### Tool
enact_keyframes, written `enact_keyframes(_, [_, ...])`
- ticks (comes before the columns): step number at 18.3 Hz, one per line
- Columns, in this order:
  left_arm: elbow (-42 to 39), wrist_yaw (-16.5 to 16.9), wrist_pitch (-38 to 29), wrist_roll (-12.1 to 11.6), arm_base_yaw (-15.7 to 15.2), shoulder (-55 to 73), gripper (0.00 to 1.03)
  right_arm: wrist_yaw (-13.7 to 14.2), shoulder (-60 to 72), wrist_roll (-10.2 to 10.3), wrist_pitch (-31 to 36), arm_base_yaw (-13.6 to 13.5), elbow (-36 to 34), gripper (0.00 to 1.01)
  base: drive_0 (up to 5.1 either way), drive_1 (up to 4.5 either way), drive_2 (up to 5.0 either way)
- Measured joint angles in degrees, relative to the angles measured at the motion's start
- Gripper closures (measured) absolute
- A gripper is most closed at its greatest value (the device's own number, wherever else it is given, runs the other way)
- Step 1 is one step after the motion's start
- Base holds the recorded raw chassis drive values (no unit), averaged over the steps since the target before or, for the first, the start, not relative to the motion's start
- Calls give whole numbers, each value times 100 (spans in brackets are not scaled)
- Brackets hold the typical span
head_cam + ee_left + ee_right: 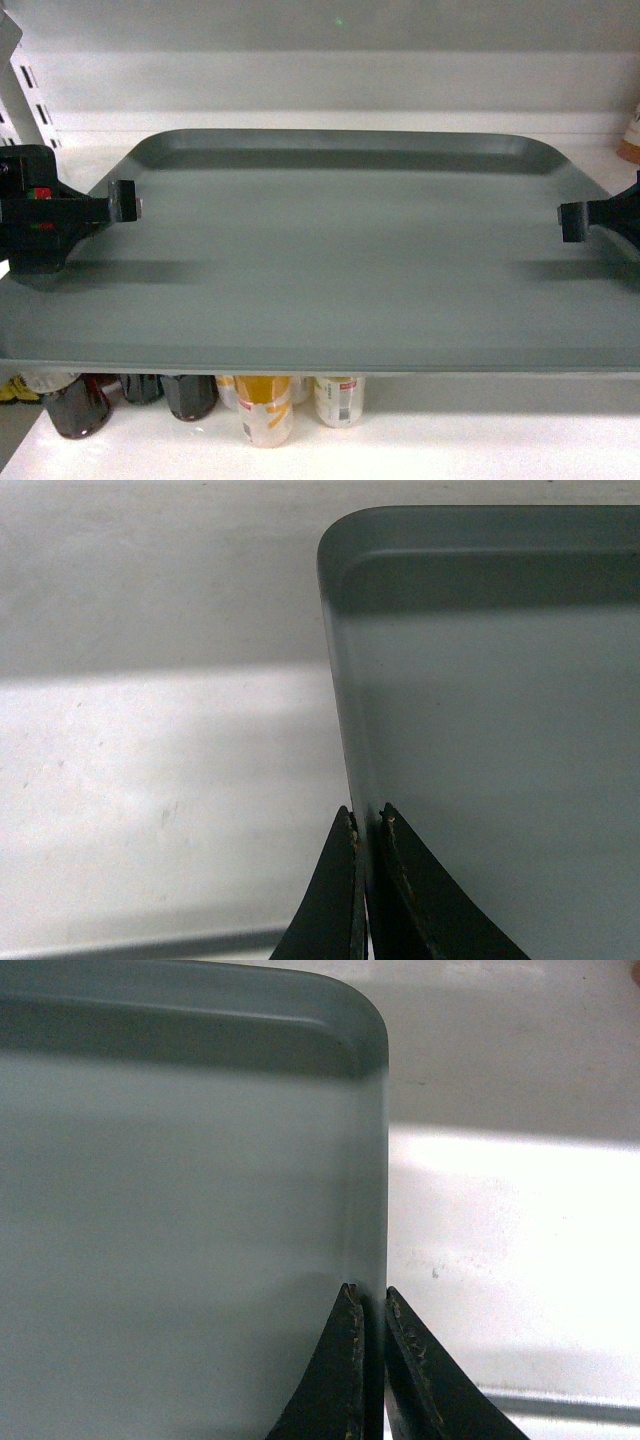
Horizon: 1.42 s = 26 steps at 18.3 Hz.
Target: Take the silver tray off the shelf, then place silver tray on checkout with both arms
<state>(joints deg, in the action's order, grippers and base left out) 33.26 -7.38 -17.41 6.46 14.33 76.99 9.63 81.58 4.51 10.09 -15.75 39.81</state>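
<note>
The silver tray (340, 250) fills the middle of the head view, level, its near edge hanging out over the row of goods below. My left gripper (125, 200) is shut on its left rim and my right gripper (570, 222) on its right rim. In the left wrist view the thin black fingers pinch the rim of the tray (500, 730) at the left gripper (368, 820), with the pale shelf (150, 780) beneath. The right wrist view mirrors this: the right gripper (368, 1295) clamps the edge of the tray (180, 1210) over the shelf (500, 1260). The checkout is out of view.
Under the tray's near edge, a lower board carries dark bottles (75, 405) and pale cans and jars (265, 405). A brown item (630, 140) stands at the far right. A slotted shelf upright (30, 100) rises at left. The shelf's front lip (560, 1405) shows near the right fingers.
</note>
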Motion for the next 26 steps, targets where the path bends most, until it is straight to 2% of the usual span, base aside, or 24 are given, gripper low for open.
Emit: enact_keyframes(26, [24, -7, -2, -2, -7, 0, 99, 44, -2, -9, 9, -31, 20, 99, 12, -402, 426])
